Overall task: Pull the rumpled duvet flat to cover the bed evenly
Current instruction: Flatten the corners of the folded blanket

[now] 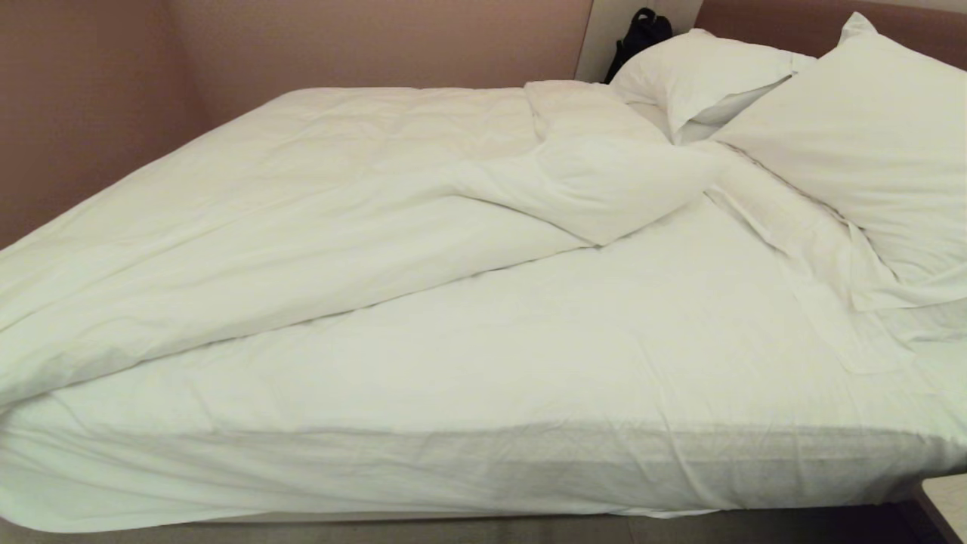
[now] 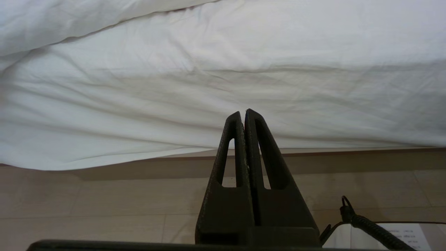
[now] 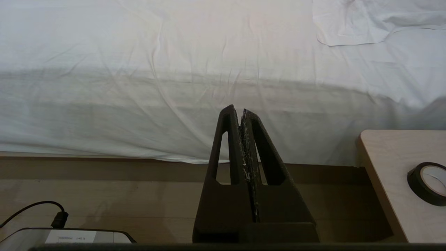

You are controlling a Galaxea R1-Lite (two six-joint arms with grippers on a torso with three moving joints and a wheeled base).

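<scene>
Wrinkled white sheet (image 1: 604,363) lies bare beside puffy, folded-back duvet (image 1: 302,196).

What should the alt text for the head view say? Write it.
A rumpled white duvet lies bunched diagonally across the far side of the bed, leaving the near sheet bare. Two white pillows rest at the headboard on the right; neither hand shows.

Plain pinkish-brown walls (image 1: 340,38) meet in a corner behind the sleeping area. A pale panel (image 1: 604,30) stands at the far end with a black bag (image 1: 638,38) against it. The floor (image 2: 104,205) is light tile. A light wooden side table (image 3: 390,174) carries a roll of black tape (image 3: 427,183).
</scene>
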